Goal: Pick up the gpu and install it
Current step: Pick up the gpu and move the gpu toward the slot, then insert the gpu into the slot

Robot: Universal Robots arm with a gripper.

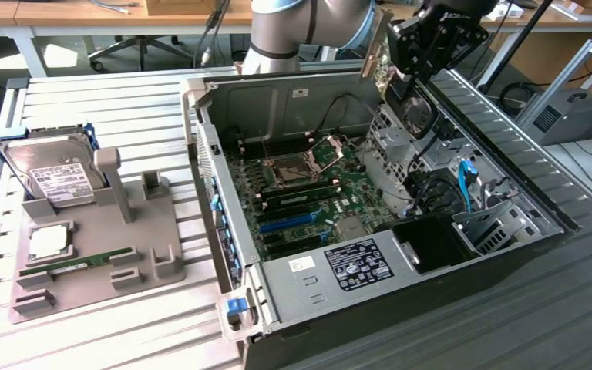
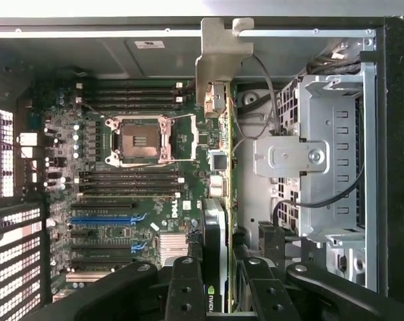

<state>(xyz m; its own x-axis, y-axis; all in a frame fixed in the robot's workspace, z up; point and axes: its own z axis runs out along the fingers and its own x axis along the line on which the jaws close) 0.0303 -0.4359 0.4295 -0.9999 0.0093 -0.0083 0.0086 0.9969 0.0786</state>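
Wrist view shows the fingers [image 2: 185,287] pinching the gpu [image 2: 215,227] on its edge, over the open computer case [image 2: 391,167]. Picking up is done. The gpu hangs high on the exterior view's right, not plugged in yet.

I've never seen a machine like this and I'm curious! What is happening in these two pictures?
It is a robot arm with a gripper, a two-finger hand. One picture comes from a camera standing nearby; the other from a camera on the wrist, looking into an open computer case. The gripper pinches the gpu, a green card, above the case. Beside the case, a grey holder carries a hard drive and a memory stick.
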